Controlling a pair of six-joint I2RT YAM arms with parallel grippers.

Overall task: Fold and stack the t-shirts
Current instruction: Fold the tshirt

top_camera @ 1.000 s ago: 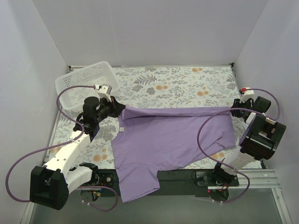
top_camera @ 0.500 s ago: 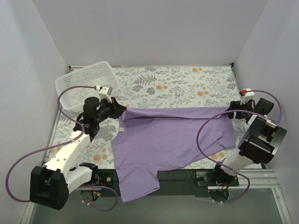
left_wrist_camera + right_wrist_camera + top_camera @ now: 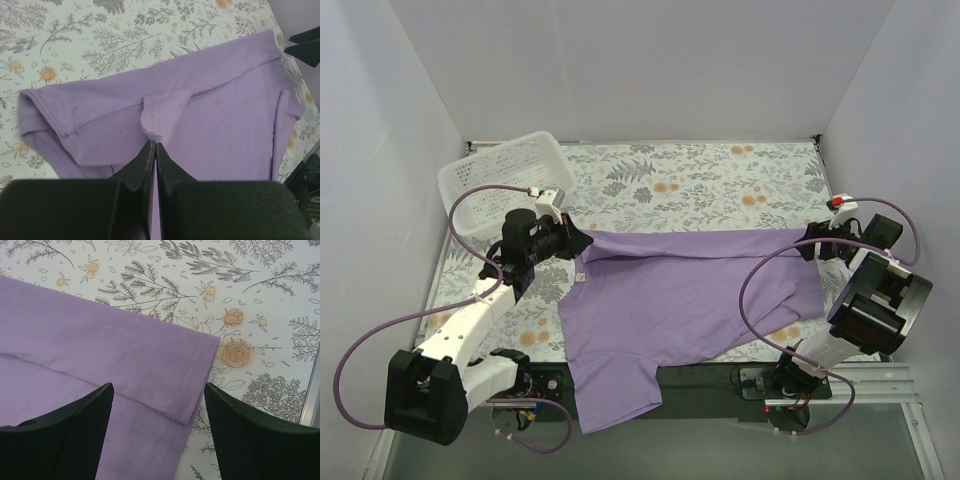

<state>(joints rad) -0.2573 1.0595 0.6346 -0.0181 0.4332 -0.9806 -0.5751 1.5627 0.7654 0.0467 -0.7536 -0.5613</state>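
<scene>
On tabletop (image 3: 700, 180), t-shirt (image 3: 690, 290) lies spread, far edge folded over. Left tool (image 3: 154, 145) pinches fabric ridge; right tool (image 3: 157, 390) spread above hem corner, gripping nothing. Pull left side alone and your fold skews.

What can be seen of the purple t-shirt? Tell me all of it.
The t-shirt is plain lavender, soft-looking cloth with stitched hems. It lies spread and lightly creased on the floral table, its far edge folded over, one part hanging off the near edge. The left gripper, shut, pinches a raised fold at its far left corner. The right gripper stands open over the opposite corner, not gripping it.
</scene>
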